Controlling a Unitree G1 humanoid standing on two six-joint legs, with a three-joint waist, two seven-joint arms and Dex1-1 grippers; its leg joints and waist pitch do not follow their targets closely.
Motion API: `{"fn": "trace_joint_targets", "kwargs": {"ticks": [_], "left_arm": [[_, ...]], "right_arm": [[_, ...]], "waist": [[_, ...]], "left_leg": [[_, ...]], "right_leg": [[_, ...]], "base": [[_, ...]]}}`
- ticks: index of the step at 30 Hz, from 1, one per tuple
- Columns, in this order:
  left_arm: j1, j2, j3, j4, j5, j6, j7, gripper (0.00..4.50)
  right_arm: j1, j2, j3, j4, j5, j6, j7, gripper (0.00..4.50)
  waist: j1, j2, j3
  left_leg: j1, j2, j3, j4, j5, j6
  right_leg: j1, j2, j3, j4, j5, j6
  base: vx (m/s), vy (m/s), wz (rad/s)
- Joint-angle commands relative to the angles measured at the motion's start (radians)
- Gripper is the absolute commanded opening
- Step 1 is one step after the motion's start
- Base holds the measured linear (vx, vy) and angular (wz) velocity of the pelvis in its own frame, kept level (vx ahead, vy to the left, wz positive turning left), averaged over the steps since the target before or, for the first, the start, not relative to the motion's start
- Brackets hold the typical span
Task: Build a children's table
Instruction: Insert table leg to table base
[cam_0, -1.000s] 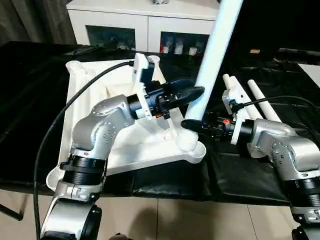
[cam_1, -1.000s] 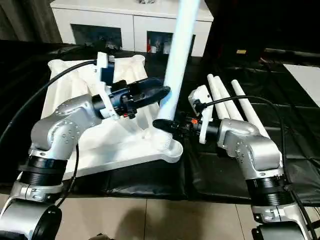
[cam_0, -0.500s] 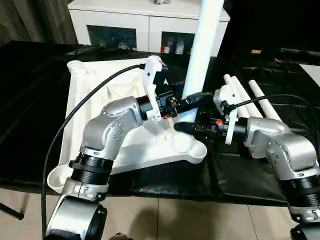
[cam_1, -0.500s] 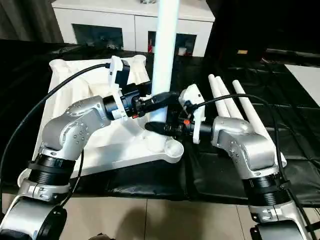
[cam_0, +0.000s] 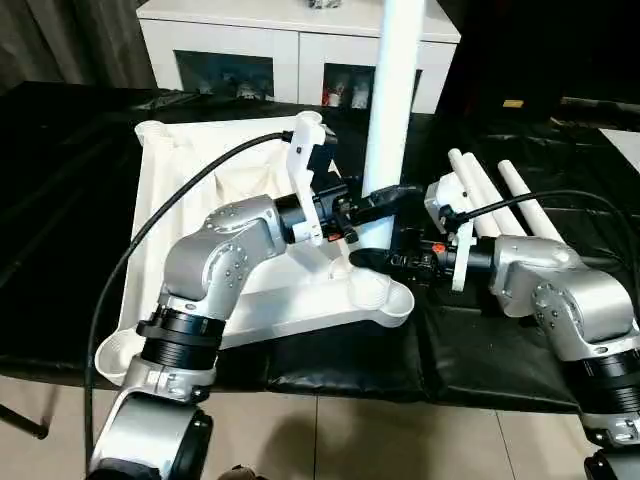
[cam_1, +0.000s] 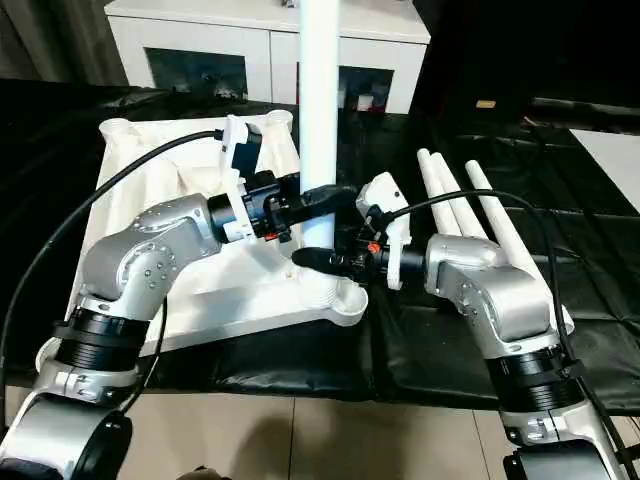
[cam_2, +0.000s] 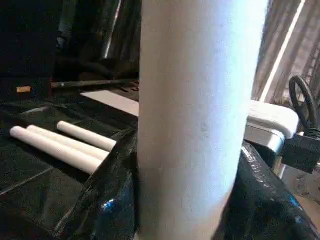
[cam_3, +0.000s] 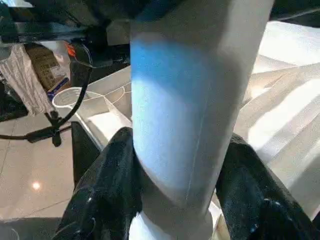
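With both the left pincer and right pincer pinching the upright leg, press it straight down into the tabletop's near-right socket, avoiding any tilt.

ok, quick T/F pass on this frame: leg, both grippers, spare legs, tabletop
1. The leg stands upright in the tabletop's near right corner socket. True.
2. Both grippers are closed around the leg. True: the left gripper sits higher on it, the right gripper lower, near the socket.
3. The tabletop lies with its smooth side up. False: its ribbed underside faces up.
4. Three spare legs lie on the black cover to the right of the tabletop. True.
5. The spare legs are stacked on the tabletop. False: they lie off it, side by side on the cover.
6. The left gripper holds a spare leg. False: it grips the upright one.
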Motion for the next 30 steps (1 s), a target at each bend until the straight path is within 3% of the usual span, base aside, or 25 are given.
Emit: {"fn": "trace_joint_targets", "kwargs": {"ticks": [1,15,20,21,30], "left_arm": [[-0.023,0.004,0.029,-0.011,-0.014,0.007,0.025,1.92],[-0.039,0.004,0.035,-0.022,-0.038,0.034,0.029,1.88],[-0.032,0.007,0.024,-0.037,-0.047,0.05,0.016,1.88],[-0.03,0.008,0.021,-0.041,-0.049,0.054,0.012,1.88],[-0.027,0.015,0.013,-0.057,-0.061,0.066,-0.001,1.88]], "right_arm": [[-0.012,-0.007,-0.026,0.007,0.006,-0.006,-0.008,2.58],[-0.034,-0.015,-0.041,0.032,0.024,0.008,0.016,3.84],[-0.039,-0.017,-0.03,0.038,0.032,0.021,0.025,3.84],[-0.043,-0.016,-0.027,0.043,0.036,0.026,0.03,3.59],[-0.048,-0.013,-0.011,0.057,0.048,0.057,0.059,2.86]], "waist": [[0.001,-0.003,-0.067],[0.002,-0.003,-0.068],[0.002,-0.004,-0.067],[0.002,-0.004,-0.067],[0.003,-0.006,-0.068]], "left_leg": [[0.012,0.057,-0.024,-0.063,-0.09,0.052],[0.013,0.056,-0.023,-0.062,-0.093,0.054],[0.013,0.057,-0.023,-0.062,-0.091,0.056],[0.013,0.056,-0.024,-0.062,-0.088,0.056],[0.012,0.056,-0.023,-0.061,-0.084,0.06]], "right_leg": [[0.058,-0.073,0.05,-0.06,-0.059,-0.251],[0.058,-0.072,0.05,-0.059,-0.059,-0.254],[0.057,-0.072,0.05,-0.06,-0.067,-0.25],[0.058,-0.072,0.05,-0.059,-0.063,-0.251],[0.059,-0.073,0.05,-0.058,-0.06,-0.254]], "base": [[0.0,0.0,0.0],[0.0,0.0,0.0],[0.0,0.0,0.0],[0.0,0.0,0.0],[0.0,0.0,0.0]]}}
